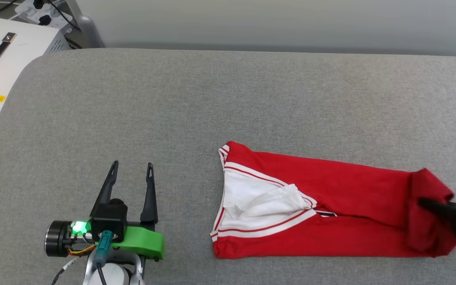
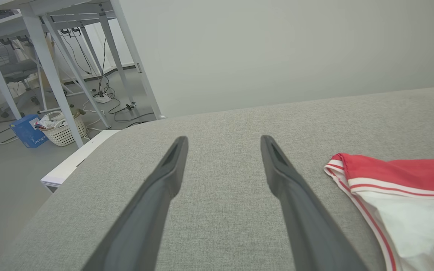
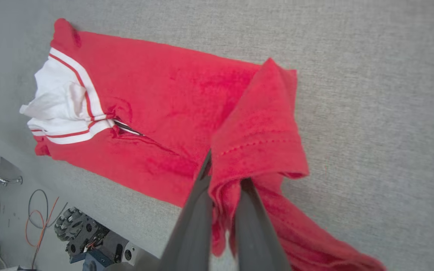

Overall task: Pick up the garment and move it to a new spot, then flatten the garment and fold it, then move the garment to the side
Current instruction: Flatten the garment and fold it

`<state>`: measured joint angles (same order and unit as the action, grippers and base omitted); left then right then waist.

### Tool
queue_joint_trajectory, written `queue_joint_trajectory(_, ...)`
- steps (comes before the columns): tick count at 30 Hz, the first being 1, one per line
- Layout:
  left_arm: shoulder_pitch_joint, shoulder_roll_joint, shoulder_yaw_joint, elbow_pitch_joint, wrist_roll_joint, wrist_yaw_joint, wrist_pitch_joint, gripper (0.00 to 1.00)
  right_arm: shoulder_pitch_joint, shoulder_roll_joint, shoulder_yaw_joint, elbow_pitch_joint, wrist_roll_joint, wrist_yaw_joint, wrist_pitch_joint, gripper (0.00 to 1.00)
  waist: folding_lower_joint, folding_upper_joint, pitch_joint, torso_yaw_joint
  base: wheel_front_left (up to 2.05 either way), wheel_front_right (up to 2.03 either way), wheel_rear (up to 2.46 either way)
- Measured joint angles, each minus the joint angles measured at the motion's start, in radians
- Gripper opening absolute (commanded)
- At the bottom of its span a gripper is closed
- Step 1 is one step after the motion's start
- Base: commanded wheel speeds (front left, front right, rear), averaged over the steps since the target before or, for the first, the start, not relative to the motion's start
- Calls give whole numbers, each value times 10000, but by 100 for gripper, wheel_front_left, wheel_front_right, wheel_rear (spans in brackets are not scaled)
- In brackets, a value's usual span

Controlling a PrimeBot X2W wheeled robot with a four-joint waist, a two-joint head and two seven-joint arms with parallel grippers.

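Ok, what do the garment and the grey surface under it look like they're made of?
The garment: probably soft knit jersey cloth, matte; it bunches limply where the right tool pinches its stitched hem. The grey surface: looks like woven upholstery fabric, matte, with a fine flecked weave.

Table (image 1: 212, 99) far side and left end bare; garment (image 1: 331, 190) occupies near right; white box (image 1: 14, 59) beyond far-left corner.

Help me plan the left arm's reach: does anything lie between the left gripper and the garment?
Nothing visible does. Bare grey padded surface separates the open left gripper from the garment and its striped white end. The right gripper is shut on the garment's opposite red end.
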<state>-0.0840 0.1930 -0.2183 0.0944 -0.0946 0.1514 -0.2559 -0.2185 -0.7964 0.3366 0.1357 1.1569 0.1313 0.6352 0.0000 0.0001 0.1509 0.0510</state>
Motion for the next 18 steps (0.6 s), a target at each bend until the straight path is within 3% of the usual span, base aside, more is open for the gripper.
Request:
queue_joint_trajectory(7, -44, -178, 19, 2, 167, -259, 0, 100, -1318, 880, 823, -1388, -947, 0, 1014, 0, 0, 0, 240, 201, 0, 0, 0)
queue_joint_trajectory(18, -327, -456, 71, 4, 416, -437, 0, 100, -3894, 2717, 3172, -767, -2063, 0, 1743, 0, 0, 0, 781, 726, 0, 0, 0)
